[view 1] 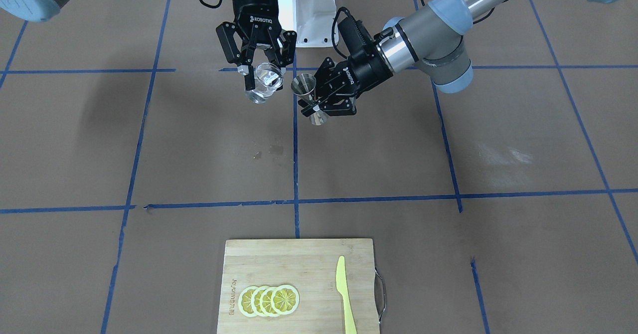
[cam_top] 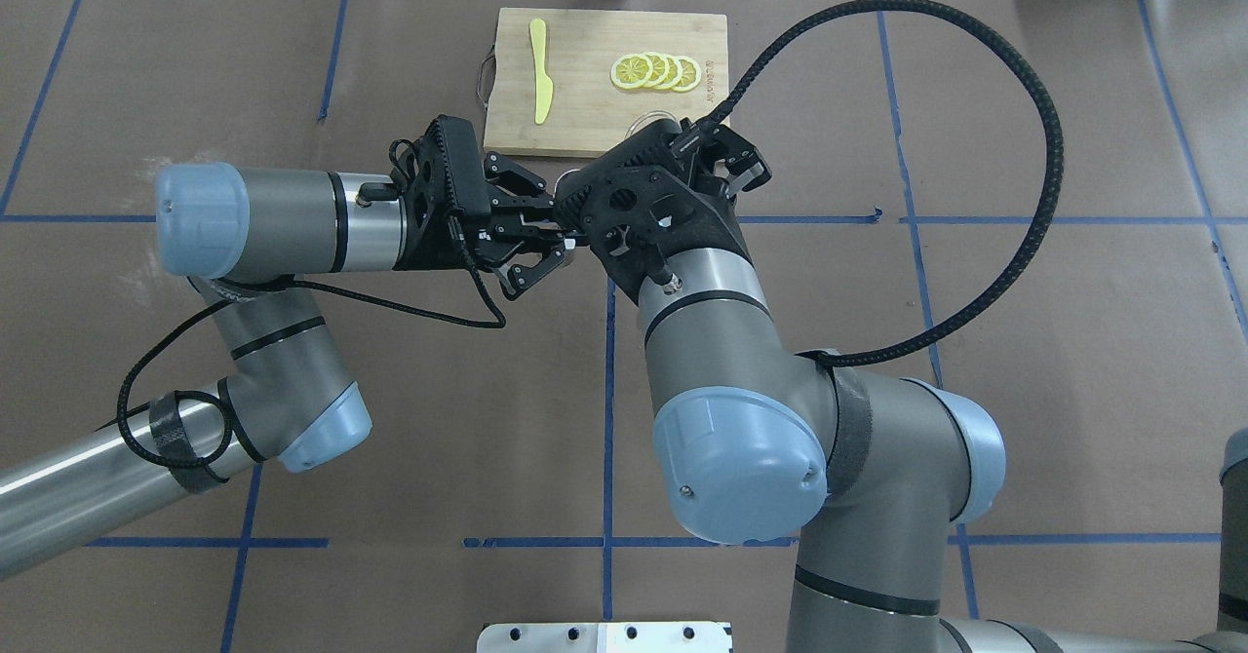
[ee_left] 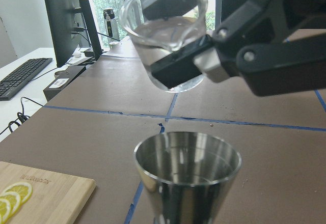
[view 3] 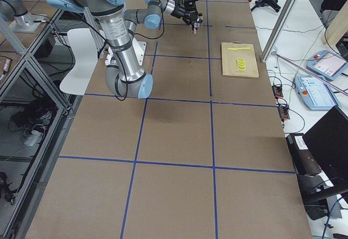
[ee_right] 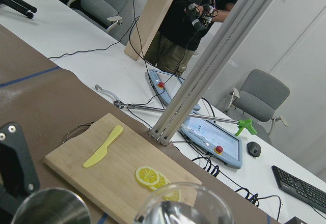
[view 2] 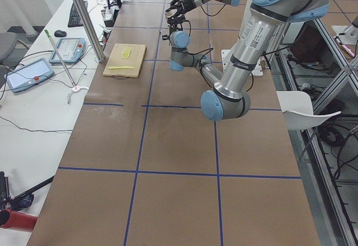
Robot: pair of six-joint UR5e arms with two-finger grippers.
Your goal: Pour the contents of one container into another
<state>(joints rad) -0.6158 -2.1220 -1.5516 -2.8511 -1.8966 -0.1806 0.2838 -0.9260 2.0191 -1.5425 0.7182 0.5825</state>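
My right gripper (view 1: 261, 75) hangs above the table, shut on the small clear glass cup (view 1: 265, 82). The cup is tilted, its mouth leaning toward the jigger, and holds clear liquid. My left gripper (view 1: 313, 108) comes in sideways and is shut on the waist of the silver hourglass jigger (view 1: 308, 98), which it holds upright just beside the cup. In the left wrist view the cup (ee_left: 165, 35) hovers above and behind the jigger's open mouth (ee_left: 187, 175); no stream shows. In the overhead view the arms hide both vessels.
A wooden cutting board (view 1: 299, 254) lies at the table's operator side, carrying overlapping lemon slices (view 1: 269, 300) and a yellow plastic knife (view 1: 345, 294). Blue tape lines grid the brown table. The robot's white base plate (view 1: 309, 20) sits behind the grippers.
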